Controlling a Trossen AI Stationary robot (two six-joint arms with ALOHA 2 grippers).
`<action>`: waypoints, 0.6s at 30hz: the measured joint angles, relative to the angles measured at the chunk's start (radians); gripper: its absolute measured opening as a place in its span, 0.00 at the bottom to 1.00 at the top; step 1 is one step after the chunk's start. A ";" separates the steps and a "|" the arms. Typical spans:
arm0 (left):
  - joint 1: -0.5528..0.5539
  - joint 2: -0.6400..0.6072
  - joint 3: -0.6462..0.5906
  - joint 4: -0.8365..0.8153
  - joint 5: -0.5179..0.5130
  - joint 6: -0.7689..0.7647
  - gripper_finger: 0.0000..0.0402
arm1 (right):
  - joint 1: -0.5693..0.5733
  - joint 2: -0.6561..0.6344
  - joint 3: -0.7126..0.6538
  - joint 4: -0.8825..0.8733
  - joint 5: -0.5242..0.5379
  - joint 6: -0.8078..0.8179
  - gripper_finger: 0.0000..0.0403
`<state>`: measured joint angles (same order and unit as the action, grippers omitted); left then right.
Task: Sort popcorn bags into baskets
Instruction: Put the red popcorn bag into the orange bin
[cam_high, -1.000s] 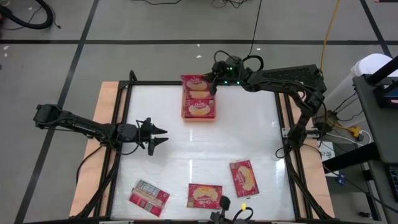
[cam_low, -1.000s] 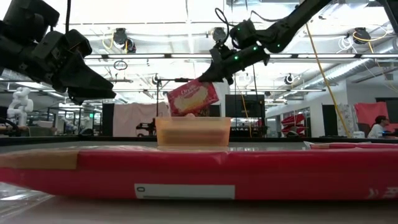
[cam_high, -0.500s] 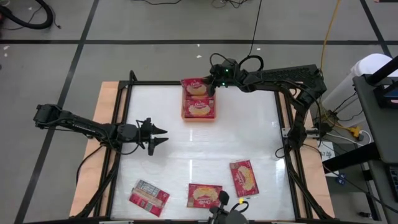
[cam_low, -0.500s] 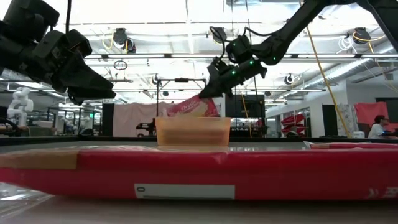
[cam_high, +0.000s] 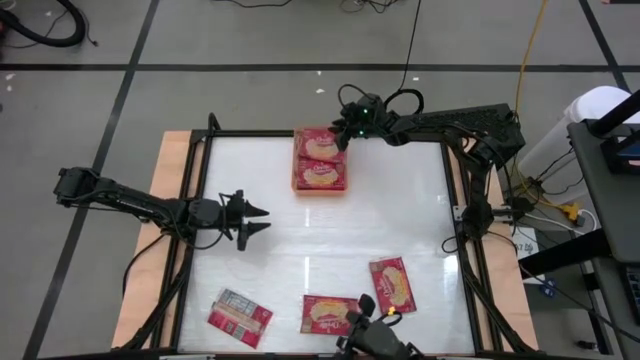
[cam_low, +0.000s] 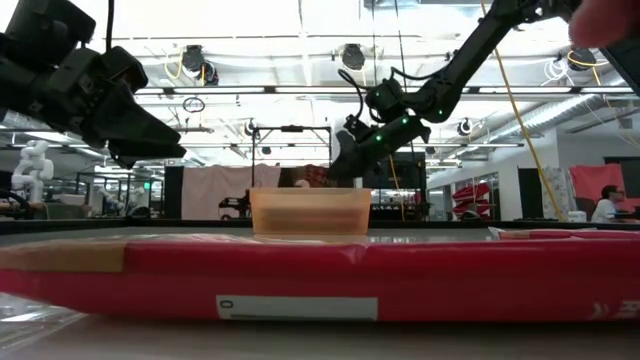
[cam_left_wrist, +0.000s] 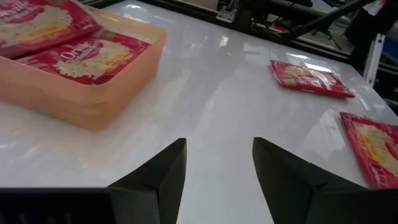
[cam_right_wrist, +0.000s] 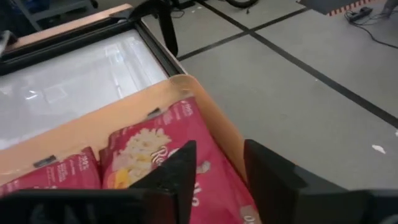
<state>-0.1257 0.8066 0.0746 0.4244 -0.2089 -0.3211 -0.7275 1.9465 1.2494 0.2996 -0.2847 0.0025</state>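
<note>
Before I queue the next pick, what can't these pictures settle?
- High view: lower edge of one popcorn bag on the table, hidden by the camera mount.
- Low view: contents of the orange tray, behind its wall.
- Right wrist view: whether the right gripper touches the bag below.
- Left gripper: open, idle.

2 red popcorn bags (cam_high: 320, 160) are lying face up in the orange basket (cam_high: 296, 180) at the table's far edge. 3 more bags (cam_high: 392, 286) are lying loose near the front edge.
</note>
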 joint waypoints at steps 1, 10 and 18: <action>0.000 0.000 0.000 0.000 0.006 0.003 0.46 | -0.002 0.000 0.000 0.001 0.004 -0.001 0.33; 0.000 0.000 0.000 0.000 0.009 -0.007 0.46 | 0.071 -0.098 0.001 -0.200 -0.015 0.025 0.35; 0.015 0.000 0.000 0.020 0.010 0.004 0.46 | 0.113 -0.093 0.000 -0.344 0.154 -0.034 0.11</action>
<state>-0.1102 0.8066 0.0746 0.4445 -0.1994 -0.3175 -0.6140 1.8531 1.2491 -0.0442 -0.1311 -0.0320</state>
